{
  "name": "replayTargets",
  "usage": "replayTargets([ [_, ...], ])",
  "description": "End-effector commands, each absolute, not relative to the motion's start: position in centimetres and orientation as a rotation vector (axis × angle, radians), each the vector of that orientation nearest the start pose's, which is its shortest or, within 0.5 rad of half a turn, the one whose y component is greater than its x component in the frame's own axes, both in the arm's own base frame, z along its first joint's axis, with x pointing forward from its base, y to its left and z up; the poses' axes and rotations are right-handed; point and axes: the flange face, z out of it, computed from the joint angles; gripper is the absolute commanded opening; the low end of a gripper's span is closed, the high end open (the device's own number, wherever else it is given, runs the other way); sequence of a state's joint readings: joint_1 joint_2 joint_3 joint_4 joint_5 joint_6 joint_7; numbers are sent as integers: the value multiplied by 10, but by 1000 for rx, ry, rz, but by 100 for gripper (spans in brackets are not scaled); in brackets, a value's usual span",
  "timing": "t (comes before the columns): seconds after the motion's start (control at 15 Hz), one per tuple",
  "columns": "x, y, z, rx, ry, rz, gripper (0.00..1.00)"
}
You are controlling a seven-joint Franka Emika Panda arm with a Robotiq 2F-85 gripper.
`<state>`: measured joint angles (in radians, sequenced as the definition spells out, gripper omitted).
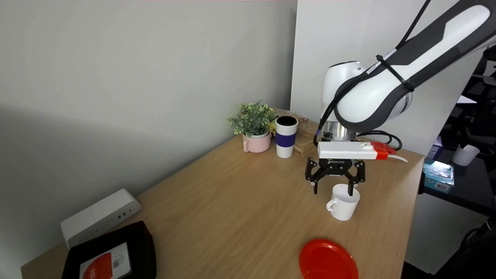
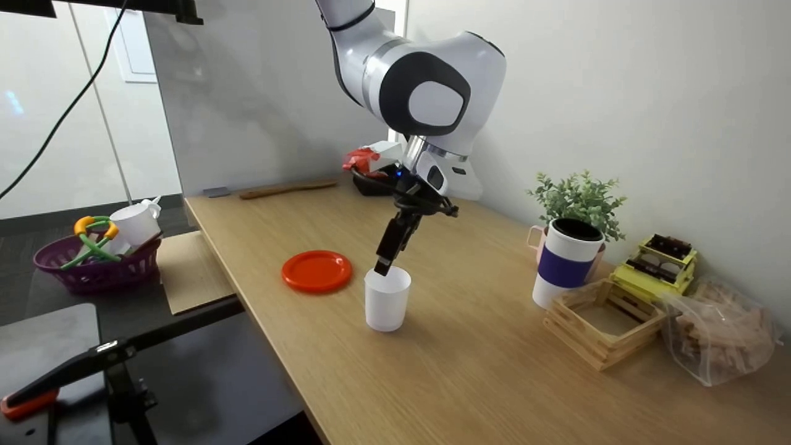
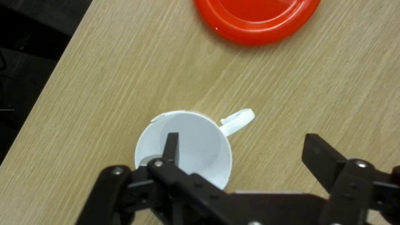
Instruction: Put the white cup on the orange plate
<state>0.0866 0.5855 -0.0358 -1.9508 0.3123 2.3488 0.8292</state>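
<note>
While the white cup (image 1: 344, 209) stood upright on the table (image 1: 232, 217), the gripper (image 1: 333, 193) hung at its mouth, fingers (image 3: 322, 159) spread wide, holding nothing.
One finger (image 3: 172, 148) was above or inside the mouth (which, could not be told), the other outside on the handle (image 3: 239, 121) side, presumably so that closing would pinch the wall. The orange plate (image 2: 317, 271) lay bare, near but apart from the cup, probably to keep the carry short.

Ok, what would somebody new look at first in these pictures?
Probably the bright red-orange plate, lying flat near the edge of the wooden table. Then perhaps the robot arm, reaching down with one side of its open tool at the mouth of the white cup. The leafy plant by the wall may stand out too.
</note>
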Motion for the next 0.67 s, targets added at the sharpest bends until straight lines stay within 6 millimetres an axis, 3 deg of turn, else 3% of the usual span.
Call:
replayTargets([
  [0.0,611,28,151,-2675,1510,399,100],
  [0.33,619,27,141,-2690,1512,417,100],
  [0.47,621,28,136,-2692,1509,432,90],
  [0.6,624,28,132,-2692,1506,442,69],
])
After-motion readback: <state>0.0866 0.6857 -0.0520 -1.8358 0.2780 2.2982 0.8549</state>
